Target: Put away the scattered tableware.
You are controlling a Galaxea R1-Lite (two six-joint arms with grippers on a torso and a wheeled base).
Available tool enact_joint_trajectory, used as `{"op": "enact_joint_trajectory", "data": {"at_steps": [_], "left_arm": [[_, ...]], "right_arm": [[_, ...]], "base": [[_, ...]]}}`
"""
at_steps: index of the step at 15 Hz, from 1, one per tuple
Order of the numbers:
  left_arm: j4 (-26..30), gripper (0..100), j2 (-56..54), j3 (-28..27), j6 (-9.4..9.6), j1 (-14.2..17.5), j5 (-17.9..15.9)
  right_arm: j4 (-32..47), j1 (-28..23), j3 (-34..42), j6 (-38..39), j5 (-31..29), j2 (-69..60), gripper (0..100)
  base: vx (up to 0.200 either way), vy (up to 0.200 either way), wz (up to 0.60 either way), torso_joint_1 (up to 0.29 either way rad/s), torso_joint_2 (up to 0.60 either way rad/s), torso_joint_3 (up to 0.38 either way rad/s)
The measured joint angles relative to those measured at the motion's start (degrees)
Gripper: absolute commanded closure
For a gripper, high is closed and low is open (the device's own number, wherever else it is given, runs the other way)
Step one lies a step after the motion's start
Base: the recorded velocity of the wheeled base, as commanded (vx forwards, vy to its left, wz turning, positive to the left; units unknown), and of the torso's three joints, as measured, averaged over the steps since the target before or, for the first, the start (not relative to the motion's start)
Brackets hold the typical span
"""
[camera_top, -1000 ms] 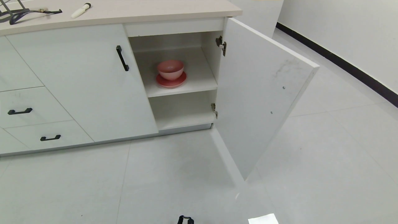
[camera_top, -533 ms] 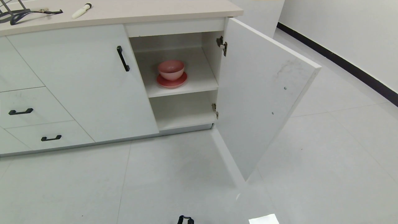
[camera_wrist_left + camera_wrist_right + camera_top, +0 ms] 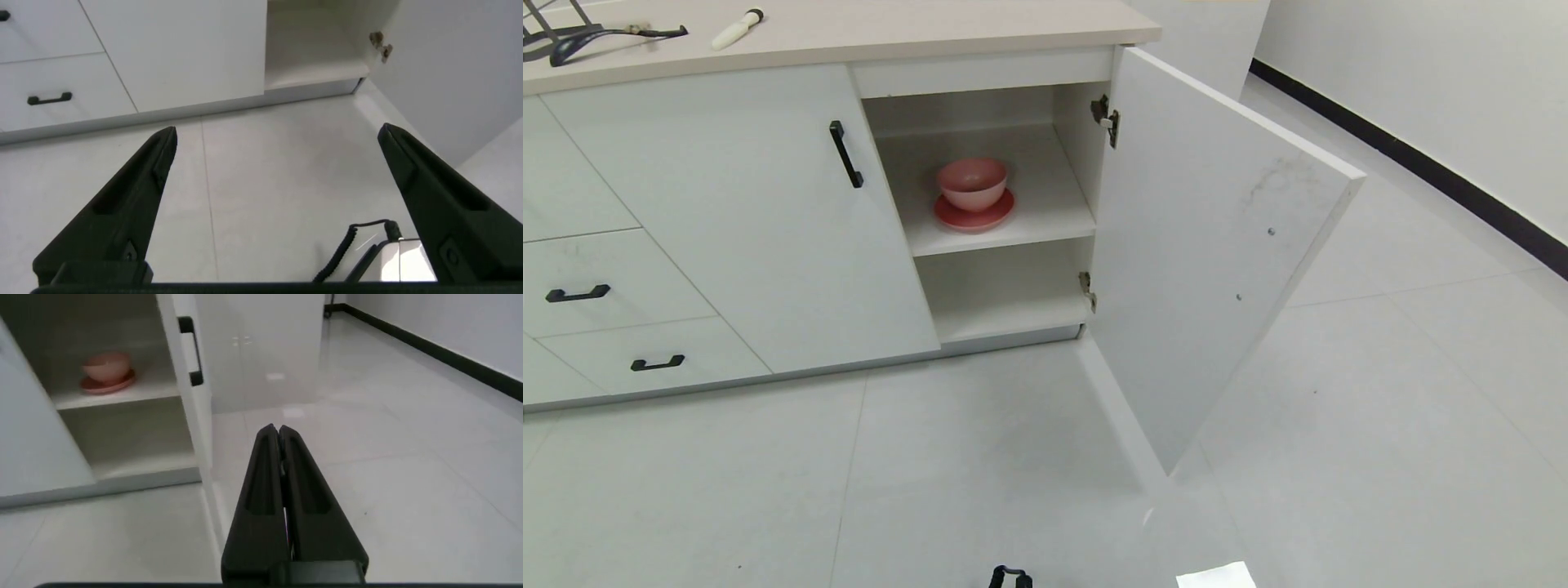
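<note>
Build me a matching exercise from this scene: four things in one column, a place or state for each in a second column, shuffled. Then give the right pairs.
Things:
1. pink bowl
2. right cabinet door
3. left gripper
4. right gripper

Places or states:
A. shut tight, holding nothing
B. swung out on its hinges
C. on the red plate, on the upper shelf
D. spread wide, holding nothing

Pairs: 1-C; 2-B; 3-D; 4-A
</note>
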Motion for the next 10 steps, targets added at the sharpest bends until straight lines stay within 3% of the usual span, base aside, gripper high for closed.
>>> {"op": "enact_joint_trajectory", "data": {"at_steps": [1, 10], "left_arm": [[0.0, 0, 0.0, 0.0, 0.02, 0.0, 0.0], [0.0, 0, 0.0, 0.0, 0.0, 0.0, -0.1]], "right_arm": [[0.2, 0.1, -2.2, -0.4, 1.2, 2.4, 100], [-5.4, 1.8, -17.2, -5.5, 10.2, 28.8, 100]], "base": [[0.0, -0.2, 0.0, 0.007, 0.0, -0.002], [0.0, 0.0, 0.0, 0.0, 0.0, 0.0]]}}
